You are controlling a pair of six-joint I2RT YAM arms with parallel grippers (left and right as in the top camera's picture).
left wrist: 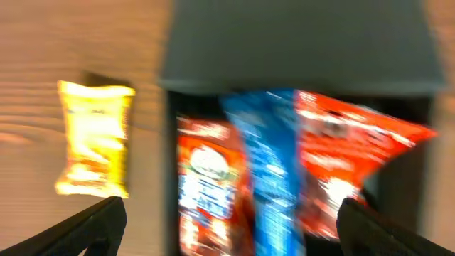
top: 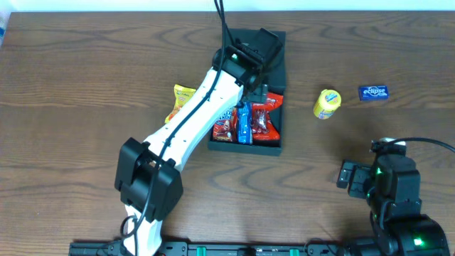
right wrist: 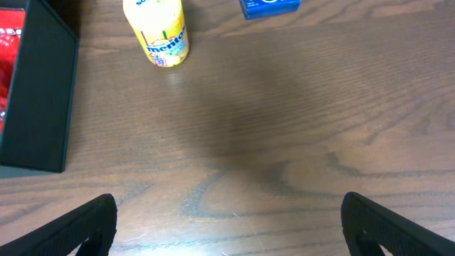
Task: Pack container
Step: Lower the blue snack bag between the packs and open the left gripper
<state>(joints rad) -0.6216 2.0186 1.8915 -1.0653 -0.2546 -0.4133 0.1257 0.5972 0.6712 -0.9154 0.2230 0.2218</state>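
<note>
The container [top: 274,146], a dark box with its flap lid folded back at the far end, sits mid-table; its lid [left wrist: 298,50] fills the top of the left wrist view. Inside lie a red packet [left wrist: 210,192], a blue packet [left wrist: 274,171] and another red packet [left wrist: 341,149]. My left gripper [top: 250,67] [left wrist: 231,238] hovers over the box, open wide, nothing between its fingers [left wrist: 92,224]. A yellow packet [top: 181,102] [left wrist: 96,139] lies on the table left of the box. My right gripper [top: 384,151] [right wrist: 231,235] stands open above bare wood at the near right.
A yellow Mentos bottle [top: 327,104] [right wrist: 160,32] and a blue Eclipse gum pack [top: 373,92] [right wrist: 270,7] rest on the table right of the container, whose dark side wall [right wrist: 39,92] shows in the right wrist view. The left arm [top: 192,117] crosses above the yellow packet.
</note>
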